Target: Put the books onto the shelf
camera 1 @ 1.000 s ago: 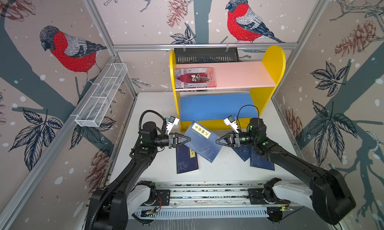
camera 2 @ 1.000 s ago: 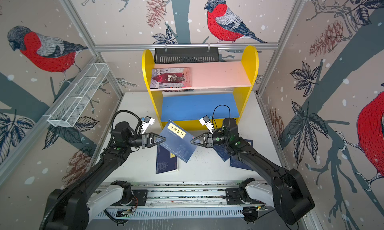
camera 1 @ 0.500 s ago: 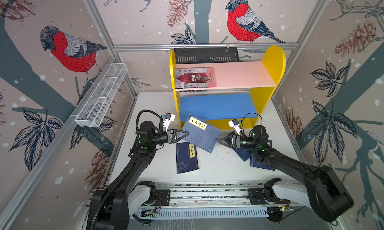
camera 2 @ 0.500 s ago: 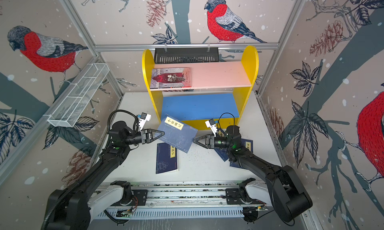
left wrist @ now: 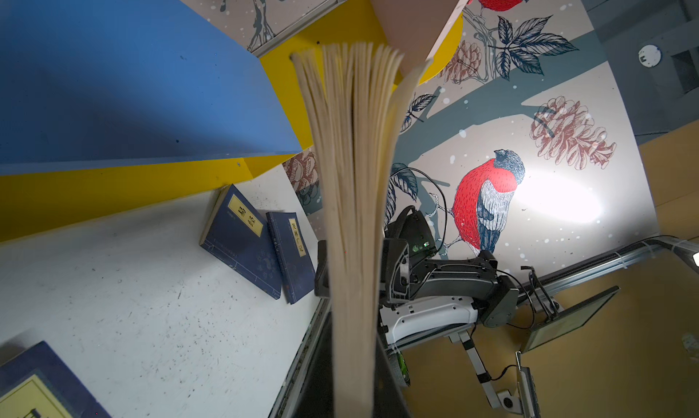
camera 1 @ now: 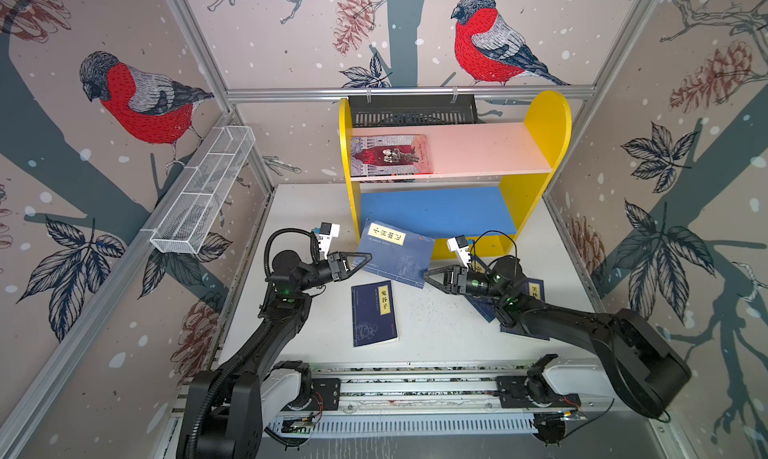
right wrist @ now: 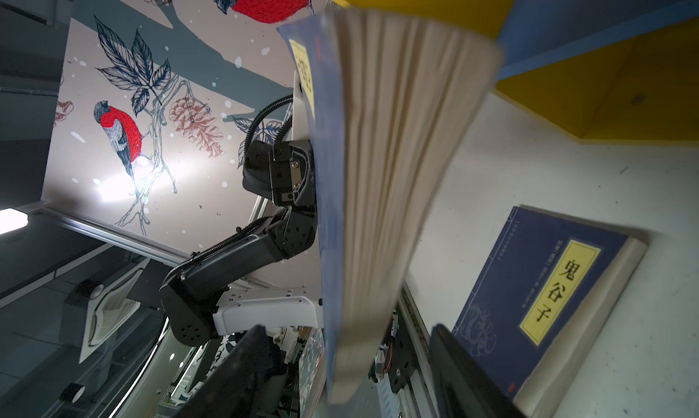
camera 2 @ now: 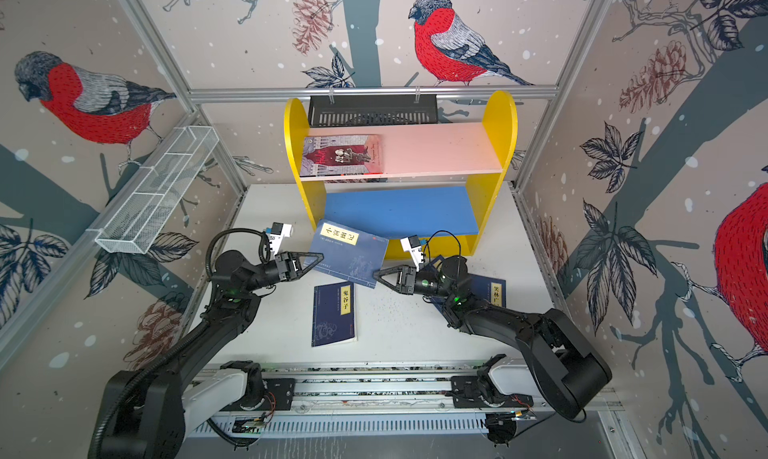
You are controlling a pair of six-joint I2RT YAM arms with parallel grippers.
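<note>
My left gripper [camera 1: 368,257] [camera 2: 320,256] is shut on one edge of a navy book [camera 1: 395,251] [left wrist: 355,208], holding it tilted in the air before the yellow shelf [camera 1: 548,120], by its blue lower board [camera 1: 436,209]. At the book's opposite corner my right gripper [camera 1: 426,275] [right wrist: 351,374] is open, its jaws on either side of the pages [right wrist: 378,170] without touching. A red and grey book [camera 1: 390,155] lies on the pink upper board [camera 1: 478,151]. Another navy book [camera 1: 374,313] [right wrist: 541,302] lies flat mid-table. Two more [camera 1: 534,290] [left wrist: 242,238] lie partly under my right arm.
A white wire basket [camera 1: 203,191] hangs on the left wall. A black slotted tray [camera 1: 411,110] hangs behind the shelf's top. The arms' base rail [camera 1: 415,390] runs along the table's front edge.
My right gripper let go of the held book and opened. My left gripper carried the book back toward the shelf's lower tier, and the right gripper followed to its corner.
</note>
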